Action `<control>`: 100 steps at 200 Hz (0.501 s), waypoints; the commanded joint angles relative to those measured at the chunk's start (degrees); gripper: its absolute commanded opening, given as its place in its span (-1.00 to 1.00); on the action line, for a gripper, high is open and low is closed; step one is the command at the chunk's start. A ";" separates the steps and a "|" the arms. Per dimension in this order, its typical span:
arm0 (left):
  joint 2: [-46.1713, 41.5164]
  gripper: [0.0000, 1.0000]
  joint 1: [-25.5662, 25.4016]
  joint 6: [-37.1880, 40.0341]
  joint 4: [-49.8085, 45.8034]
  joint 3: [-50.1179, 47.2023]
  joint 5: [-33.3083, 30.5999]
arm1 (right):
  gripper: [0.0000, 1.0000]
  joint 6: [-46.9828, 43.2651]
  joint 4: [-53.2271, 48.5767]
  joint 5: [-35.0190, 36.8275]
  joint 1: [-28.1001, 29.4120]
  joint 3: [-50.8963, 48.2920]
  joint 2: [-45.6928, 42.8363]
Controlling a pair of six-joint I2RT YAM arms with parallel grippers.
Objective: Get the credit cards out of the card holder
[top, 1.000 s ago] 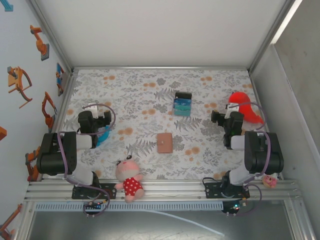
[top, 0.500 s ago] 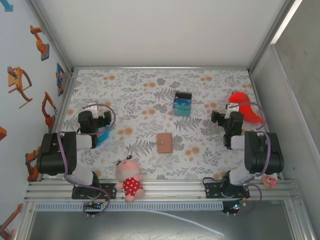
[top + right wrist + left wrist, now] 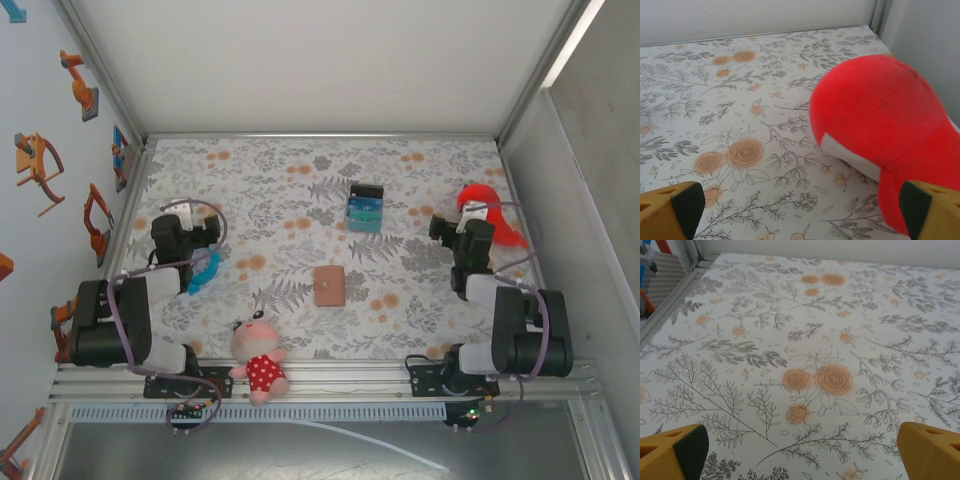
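Observation:
The card holder (image 3: pixel 329 286) is a small pinkish-tan rectangle lying shut and flat on the flowered cloth, near the middle front. The credit cards are hidden. My left gripper (image 3: pixel 187 212) hovers at the left side of the table, well to the left of the holder. Its yellow fingers (image 3: pixel 675 452) stand wide apart over bare cloth, so the left gripper (image 3: pixel 802 452) is open and empty. My right gripper (image 3: pixel 468 213) is at the right side, beside a red plush toy (image 3: pixel 880 125). The right gripper (image 3: pixel 802 205) is also open, nothing between its fingers (image 3: pixel 672 210).
A black, blue and teal striped block (image 3: pixel 365 206) stands behind the holder. The red plush toy (image 3: pixel 492 215) lies at the right edge. A pink doll in a red dotted dress (image 3: pixel 258 357) sits at the front edge. A teal object (image 3: pixel 207 270) lies under the left arm.
Both arms have lifted the grippers a little. Both grippers stay open. The card holder has not moved.

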 commanded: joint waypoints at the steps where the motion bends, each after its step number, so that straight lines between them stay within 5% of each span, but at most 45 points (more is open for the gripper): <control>1: -5.51 0.94 -0.71 -0.93 -6.61 2.31 -2.78 | 0.99 3.43 -9.72 3.21 0.04 4.11 -3.62; 63: -19.45 0.94 -6.31 -10.33 -21.86 6.98 -10.21 | 0.99 12.65 -34.48 9.39 3.05 9.06 -13.24; 100: -26.47 0.94 -14.61 -19.04 -33.91 7.80 -14.67 | 0.99 17.62 -44.89 11.62 6.04 10.04 -18.49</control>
